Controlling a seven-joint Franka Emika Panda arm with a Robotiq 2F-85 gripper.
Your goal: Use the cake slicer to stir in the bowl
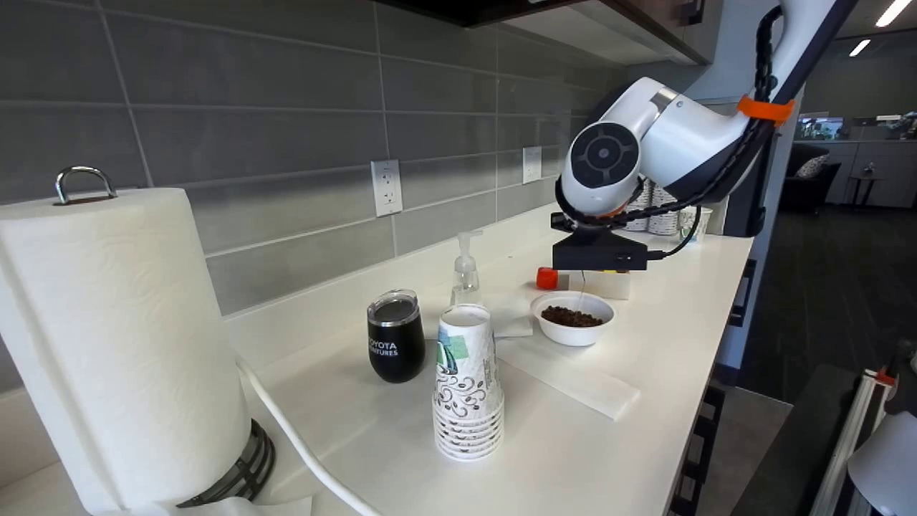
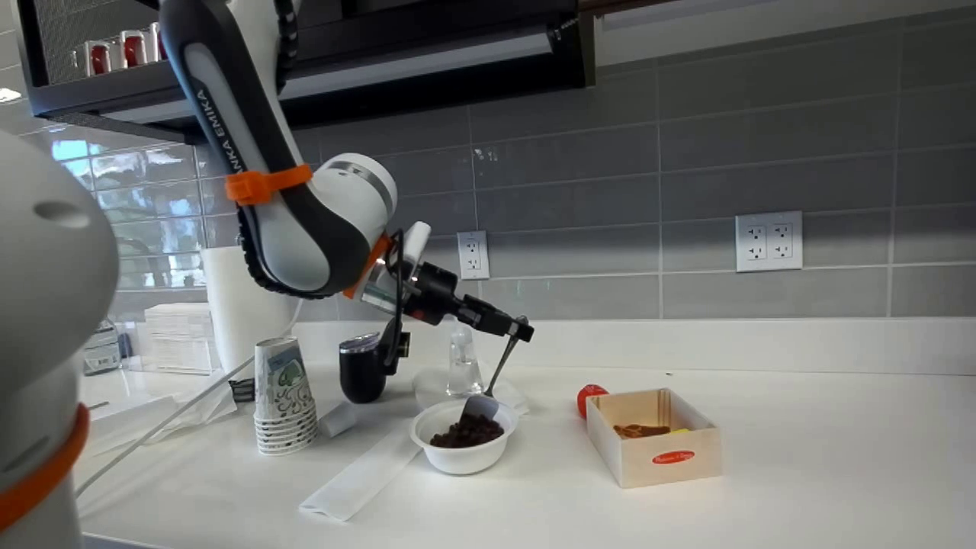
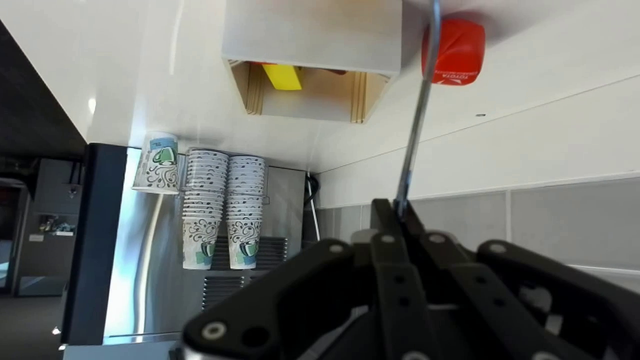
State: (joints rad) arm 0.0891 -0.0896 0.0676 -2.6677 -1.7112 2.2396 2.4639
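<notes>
The wrist view's top edge crops the cake slicer (image 3: 416, 125) and 1 wooden box (image 3: 310, 35).

1. My gripper (image 3: 399, 207) pinches the thin metal handle of the cake slicer (image 3: 418, 117).
2. The handle crosses in front of a red thing (image 3: 462, 50).
3. In my wrist view, left of that is a wooden box (image 3: 310, 30) with a yellow piece (image 3: 283, 76) inside.
4. Far off are two stacks of swirly cups (image 3: 245, 210), one cup (image 3: 159, 167) beside them.
</notes>
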